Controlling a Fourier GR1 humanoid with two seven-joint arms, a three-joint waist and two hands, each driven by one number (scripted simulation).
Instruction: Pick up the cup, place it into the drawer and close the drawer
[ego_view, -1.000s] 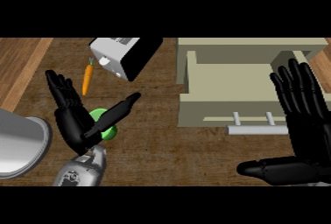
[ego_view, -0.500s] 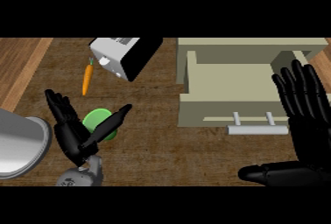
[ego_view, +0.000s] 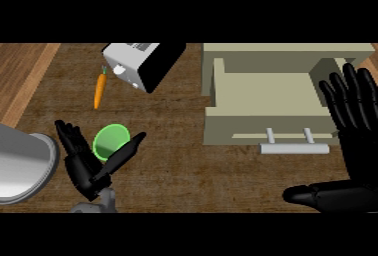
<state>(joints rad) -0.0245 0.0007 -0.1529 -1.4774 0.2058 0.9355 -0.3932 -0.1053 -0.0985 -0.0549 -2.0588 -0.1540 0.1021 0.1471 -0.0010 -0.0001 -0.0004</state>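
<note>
- On the left part of the wooden worktop (ego_view: 184, 170), the green cup (ego_view: 111, 141) sits in the gap between the fingers (ego_view: 71, 142) and the thumb of the left hand (ego_view: 87, 172); whether either touches it cannot be told.
- The left hand is spread wide, fingers straight and thumb stretched out, with nothing in its grasp.
- The cup is bright green, tilted so that its round mouth faces up and toward the viewer; only its rim and inside show.
- The right hand (ego_view: 353, 150) shows at the right edge, open with fingers up, its thumb pointing left low on the worktop; it holds nothing.
- One beige drawer (ego_view: 266, 117) stands pulled open, well to the right of the cup, with one pale bar handle (ego_view: 294, 148) at its front.
- One orange carrot (ego_view: 98, 91) lies above the cup, beside one white and black toaster (ego_view: 140, 62).
- One grey round vessel (ego_view: 22, 165) is cut by the left edge.
</note>
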